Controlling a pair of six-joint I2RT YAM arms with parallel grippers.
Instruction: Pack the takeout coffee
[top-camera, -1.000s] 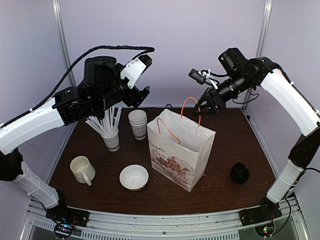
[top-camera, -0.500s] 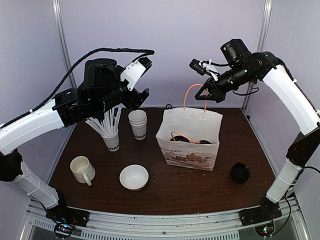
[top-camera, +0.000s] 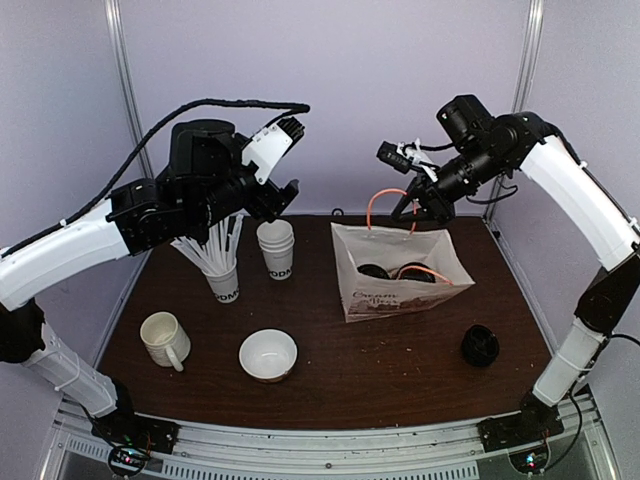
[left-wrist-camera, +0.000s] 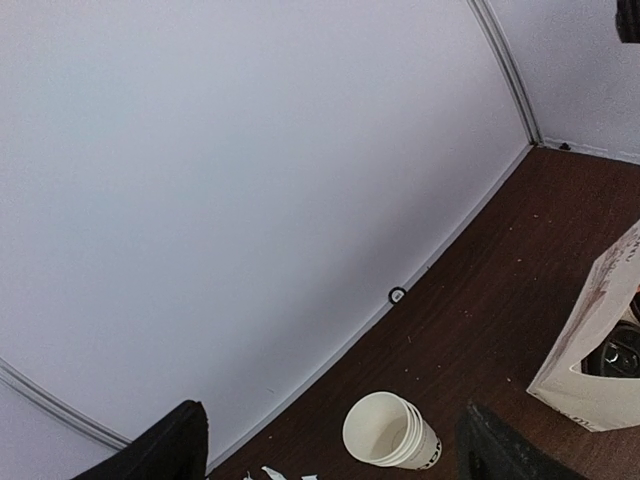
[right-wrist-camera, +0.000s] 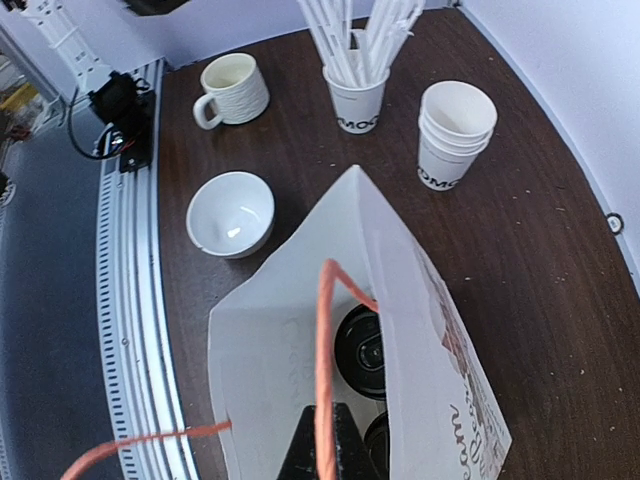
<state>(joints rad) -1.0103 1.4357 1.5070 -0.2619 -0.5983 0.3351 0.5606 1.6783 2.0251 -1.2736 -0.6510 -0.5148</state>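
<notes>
The takeout coffee sits inside a white paper bag (top-camera: 400, 290) with orange cord handles; only the two black lids (top-camera: 375, 270) (top-camera: 411, 273) show through its open mouth. The right wrist view looks down into the bag (right-wrist-camera: 280, 340) at one lid (right-wrist-camera: 360, 350) and the edge of the other lid (right-wrist-camera: 378, 437). My right gripper (top-camera: 411, 207) is above the bag's back edge, shut on one orange handle (right-wrist-camera: 322, 350). The right gripper (right-wrist-camera: 320, 445) pinches the cord between its dark fingers. My left gripper (top-camera: 292, 155) hangs open and empty, high above the stacked cups.
A stack of lidless paper cups (top-camera: 276, 246) (left-wrist-camera: 388, 431) and a cup of straws (top-camera: 224, 278) stand at the back left. A handled mug (top-camera: 164, 339) and a white bowl (top-camera: 268, 354) sit front left. A small black object (top-camera: 480, 345) lies right of the bag.
The right gripper has shut on the orange handle and drawn the bag right and back; the bag now leans with its mouth facing the top camera. The left arm has barely moved.
</notes>
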